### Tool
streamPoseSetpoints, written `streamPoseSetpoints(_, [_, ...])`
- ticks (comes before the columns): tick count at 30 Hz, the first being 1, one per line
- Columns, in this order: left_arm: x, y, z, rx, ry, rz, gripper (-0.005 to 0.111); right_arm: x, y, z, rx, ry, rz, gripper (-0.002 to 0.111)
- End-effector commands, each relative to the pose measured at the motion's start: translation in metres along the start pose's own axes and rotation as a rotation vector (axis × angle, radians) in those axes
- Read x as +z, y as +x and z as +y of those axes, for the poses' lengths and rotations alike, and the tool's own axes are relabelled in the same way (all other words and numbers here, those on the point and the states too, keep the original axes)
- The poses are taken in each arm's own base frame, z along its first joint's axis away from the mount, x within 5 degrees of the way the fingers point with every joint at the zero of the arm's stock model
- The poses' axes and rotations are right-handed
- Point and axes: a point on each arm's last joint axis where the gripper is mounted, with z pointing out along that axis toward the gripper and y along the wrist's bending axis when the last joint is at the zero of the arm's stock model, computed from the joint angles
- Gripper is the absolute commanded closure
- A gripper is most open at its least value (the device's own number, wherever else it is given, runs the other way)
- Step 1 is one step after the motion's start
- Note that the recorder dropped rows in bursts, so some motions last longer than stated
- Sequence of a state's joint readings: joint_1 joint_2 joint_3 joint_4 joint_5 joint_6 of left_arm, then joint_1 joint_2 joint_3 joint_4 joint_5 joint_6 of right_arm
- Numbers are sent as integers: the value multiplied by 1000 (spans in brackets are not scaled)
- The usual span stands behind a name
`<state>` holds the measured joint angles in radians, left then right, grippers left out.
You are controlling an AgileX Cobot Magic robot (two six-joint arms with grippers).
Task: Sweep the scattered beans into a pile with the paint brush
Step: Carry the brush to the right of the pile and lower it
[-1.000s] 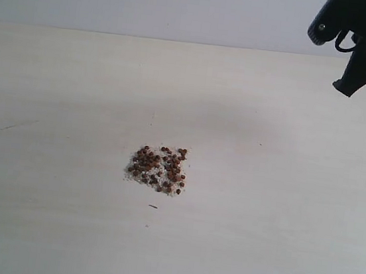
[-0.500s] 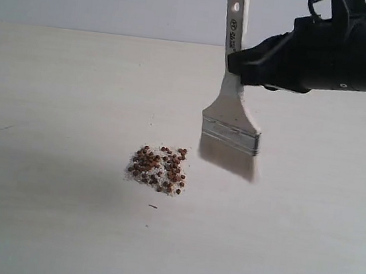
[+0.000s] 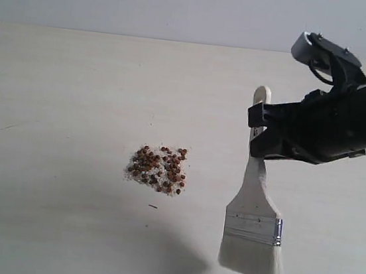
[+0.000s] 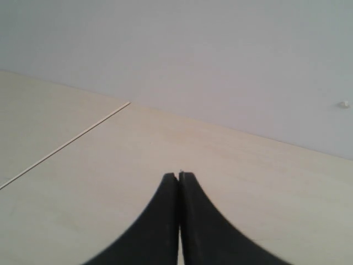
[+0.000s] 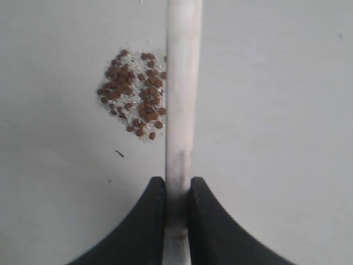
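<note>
Fingers of the left gripper [image 4: 178, 178] are pressed together over the bench [image 3: 54, 94] and hold nothing; this arm does not show in the exterior view. Left of centre, the beans [image 3: 158, 169] lie straight on the bench in a fairly compact cluster, mixed with whitish crumbs. No bowl, tray or other container is in view. To their right and apart hangs the paint brush [image 3: 252, 229], handle up and bristles down. Its shadow falls to one side, so the bristles seem clear of the surface. The right gripper [image 3: 259, 129] has its fingers clamped on the handle. I judge the step to be bringing the brush in for a stroke. Next it needs lowering until the bristles touch, then a gentle drag toward the cluster, so stragglers join without scattering it.
</note>
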<state>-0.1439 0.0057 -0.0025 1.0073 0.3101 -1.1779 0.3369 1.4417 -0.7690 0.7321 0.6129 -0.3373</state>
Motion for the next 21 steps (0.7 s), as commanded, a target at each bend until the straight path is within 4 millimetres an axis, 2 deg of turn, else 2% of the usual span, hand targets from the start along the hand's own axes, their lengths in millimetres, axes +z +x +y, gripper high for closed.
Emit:
streamPoseSetpoints(1, [0,0,0,-1,-4,-5,107,26,-4,-13,111,30,10,108])
streamPoseSetpoints(6, [0,0,0,-1,-4,-5,107,57,-2,-23,134,-2,61,108])
streamPoseSetpoints(9, [0,0,0,-1,-4,-5,107,67,-5,-24,112,-71,73,108])
streamPoseSetpoints(14, [0,0,0,-1,-4,-5,107,71,-12,-42,128,-206,85,108])
streamPoseSetpoints(21, [0,0,0,-1,-4,-5,107,74,-14,-74,201,-195,82,108])
